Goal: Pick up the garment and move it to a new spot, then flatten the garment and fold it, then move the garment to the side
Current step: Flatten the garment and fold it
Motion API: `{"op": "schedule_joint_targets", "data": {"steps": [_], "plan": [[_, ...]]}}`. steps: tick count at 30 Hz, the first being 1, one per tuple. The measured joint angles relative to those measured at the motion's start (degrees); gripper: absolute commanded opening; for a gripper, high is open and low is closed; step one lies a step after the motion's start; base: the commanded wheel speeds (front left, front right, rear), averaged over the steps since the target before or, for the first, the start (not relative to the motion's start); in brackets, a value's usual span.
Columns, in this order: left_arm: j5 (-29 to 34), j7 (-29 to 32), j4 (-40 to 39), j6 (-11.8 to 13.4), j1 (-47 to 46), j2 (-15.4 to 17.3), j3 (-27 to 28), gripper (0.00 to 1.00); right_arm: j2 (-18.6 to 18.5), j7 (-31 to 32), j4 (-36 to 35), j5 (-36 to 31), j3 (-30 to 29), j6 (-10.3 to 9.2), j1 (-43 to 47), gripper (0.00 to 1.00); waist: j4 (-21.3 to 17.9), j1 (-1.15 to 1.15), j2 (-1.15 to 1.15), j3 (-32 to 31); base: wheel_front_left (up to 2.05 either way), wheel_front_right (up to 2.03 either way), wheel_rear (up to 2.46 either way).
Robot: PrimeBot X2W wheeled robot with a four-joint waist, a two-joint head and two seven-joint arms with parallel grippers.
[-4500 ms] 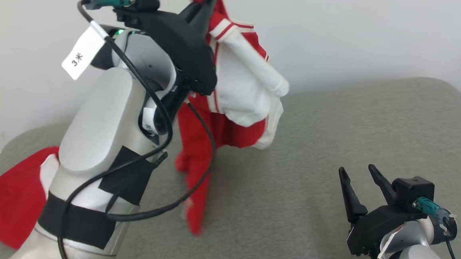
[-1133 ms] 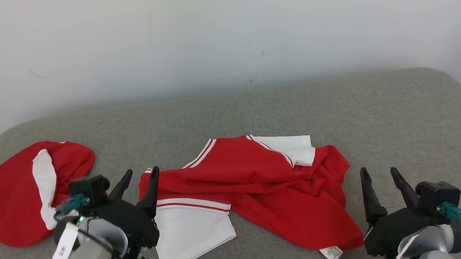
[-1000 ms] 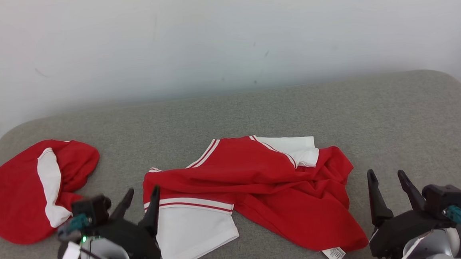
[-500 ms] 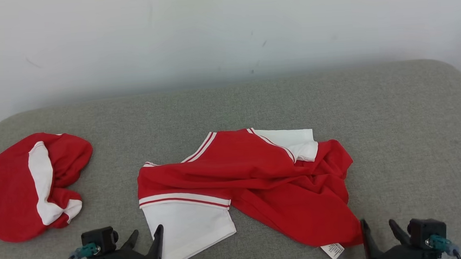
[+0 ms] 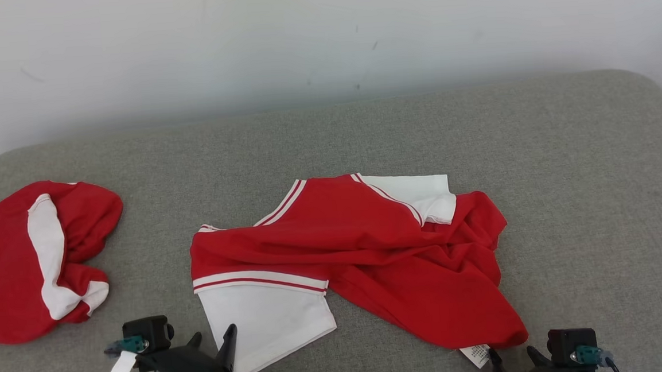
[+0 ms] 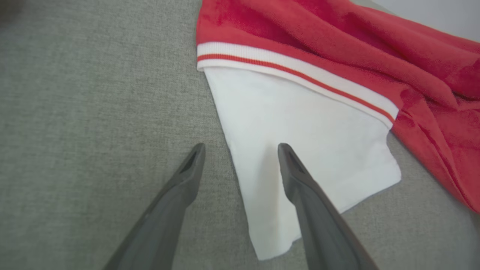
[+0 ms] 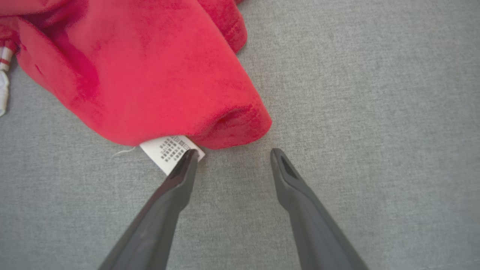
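The garment (image 5: 369, 252), a red shirt with white sleeves and striped trim, lies crumpled on the grey cushioned surface (image 5: 567, 194). My left gripper (image 5: 213, 338) stands open at the near edge of its white sleeve (image 6: 300, 127). In the left wrist view the left gripper (image 6: 242, 147) straddles that sleeve's edge, one finger over the white cloth and one over bare grey. My right gripper (image 5: 512, 356) is open just short of the garment's red corner (image 7: 150, 75). In the right wrist view the right gripper (image 7: 234, 152) has one fingertip at the white care label (image 7: 170, 152).
A second red and white cloth heap (image 5: 31, 262) lies at the far left of the surface. A white wall (image 5: 299, 38) rises behind. Bare grey surface stretches to the right of the garment and along the back.
The garment, earlier held up in my left gripper, now lies released on the surface. Over the last second my right gripper has dropped toward the head view's bottom edge, and the camera has shifted.
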Motion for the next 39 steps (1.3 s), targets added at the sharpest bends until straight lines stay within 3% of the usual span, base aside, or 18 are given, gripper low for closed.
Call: {"op": "schedule_joint_targets", "data": {"steps": [13,14,15,16,17,18,19,20,21,39], "plan": [[0.5,3.3,1.4,0.0,-4.0,-0.8,0.9,1.00,0.0,0.9,4.3,1.1,2.6,0.00,-7.6,1.00,0.3,0.00,0.00,3.3,0.00,0.00,0.00],[0.5,3.6,1.5,0.0,-4.4,-0.8,0.9,0.96,0.0,1.0,4.6,1.6,2.7,0.00,-8.0,1.00,0.4,0.00,0.00,3.6,0.00,0.00,0.00],[0.5,3.8,1.5,0.0,-4.8,-0.9,0.9,0.73,0.0,1.0,5.0,1.8,2.9,0.00,-8.5,1.00,0.4,0.00,0.00,3.9,0.00,0.00,0.00],[0.5,3.9,1.5,0.0,-5.1,-0.9,0.9,0.26,0.0,1.0,5.2,2.0,3.0,0.00,-8.9,1.00,0.5,0.00,0.00,4.1,0.00,0.00,0.00],[0.6,4.0,1.5,0.0,-5.2,-0.9,0.9,0.00,0.0,1.0,5.5,2.5,3.3,0.00,-9.3,0.93,0.6,0.00,0.00,4.4,0.00,0.00,0.00],[0.6,4.0,1.6,0.0,-5.4,-0.9,0.9,0.00,-0.1,0.9,5.8,2.9,3.7,0.00,-9.8,0.44,0.6,0.00,0.00,4.6,0.00,0.00,0.00],[0.6,4.3,1.9,0.2,-5.8,-0.8,1.0,0.00,-0.1,0.9,6.0,3.0,3.9,0.00,-10.3,0.31,0.7,0.00,0.00,4.8,0.00,0.00,0.00],[0.6,4.3,2.0,0.3,-6.0,-0.7,1.1,0.00,-0.2,0.9,6.1,3.0,4.1,0.00,-10.7,0.10,0.7,0.00,0.00,4.9,0.00,0.00,0.00],[0.6,4.3,2.0,0.3,-6.0,-0.8,1.2,0.00,-0.1,0.9,6.1,3.0,4.2,0.00,-11.0,0.00,0.8,0.00,0.00,4.9,0.00,0.00,0.00],[-0.1,1.7,-3.6,0.4,-5.7,-1.7,3.1,0.00,-2.6,-3.1,2.3,2.6,1.2,0.08,-14.0,0.00,0.8,0.00,0.00,1.1,0.00,0.00,0.00]]}}
